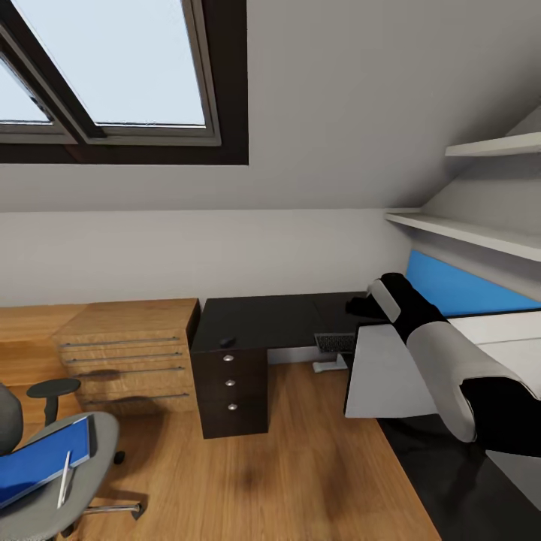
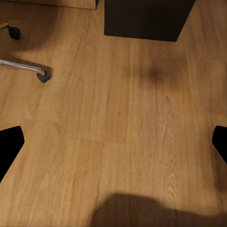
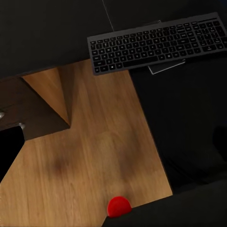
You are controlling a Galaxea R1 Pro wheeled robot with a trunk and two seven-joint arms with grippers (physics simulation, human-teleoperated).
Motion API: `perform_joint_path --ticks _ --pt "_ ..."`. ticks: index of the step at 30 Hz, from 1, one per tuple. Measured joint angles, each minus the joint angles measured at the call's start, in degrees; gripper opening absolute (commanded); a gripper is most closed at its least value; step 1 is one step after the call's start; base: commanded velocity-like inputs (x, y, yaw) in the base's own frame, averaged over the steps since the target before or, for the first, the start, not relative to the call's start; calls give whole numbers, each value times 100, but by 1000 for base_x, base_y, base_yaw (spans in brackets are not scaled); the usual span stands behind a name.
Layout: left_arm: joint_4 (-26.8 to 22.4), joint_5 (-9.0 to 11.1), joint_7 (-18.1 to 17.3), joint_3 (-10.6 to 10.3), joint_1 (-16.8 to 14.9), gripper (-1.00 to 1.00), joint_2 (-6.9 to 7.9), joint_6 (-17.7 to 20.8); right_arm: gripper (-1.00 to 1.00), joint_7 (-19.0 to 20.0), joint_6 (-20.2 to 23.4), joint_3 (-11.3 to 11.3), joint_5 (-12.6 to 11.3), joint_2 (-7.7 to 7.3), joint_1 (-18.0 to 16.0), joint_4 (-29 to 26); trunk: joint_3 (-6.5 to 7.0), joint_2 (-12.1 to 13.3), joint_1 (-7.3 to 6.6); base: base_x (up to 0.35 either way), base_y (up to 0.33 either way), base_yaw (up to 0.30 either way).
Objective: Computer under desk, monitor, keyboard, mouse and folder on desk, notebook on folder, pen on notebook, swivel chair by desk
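We find no readable text anywhere; the keyboard (image 3: 156,44) keys on the desk (image 3: 52,28) carry legends too small to read.

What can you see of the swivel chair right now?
The swivel chair sits at the lower left of the head view, partly cut off by the frame edge. Its grey upholstered seat carries the bright blue folder, with a slim light pen lying across the folder's edge. One black padded armrest stands on a post behind it. The chair rests on the wood floor, apart from the black desk. The left wrist view shows a chrome leg with a castor.
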Motion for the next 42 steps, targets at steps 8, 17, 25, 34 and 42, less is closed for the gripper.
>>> perform_joint_path --ticks 8,17,25,34,42 --pt "2 2 0 0 0 100 0 -3 100 -1 0 2 -8 -3 0 0 0 0 1 -32 -26 0" --pt "2 2 0 0 0 100 0 -12 100 0 -2 2 -29 5 -2 -2 1 -1 0 -48 -44 0" --pt "1 1 0 -1 -1 100 0 -12 100 -2 4 4 -37 7 -1 -15 1 -2 1 -89 -72 0" --pt "1 0 0 -7 0 100 0 -13 100 3 26 8 53 12 -1 -18 1 -2 -1 -29 -25 0" --pt "-1 0 0 -8 1 100 0 -12 100 13 36 5 84 67 1 -6 -1 0 1 -43 -1 0"
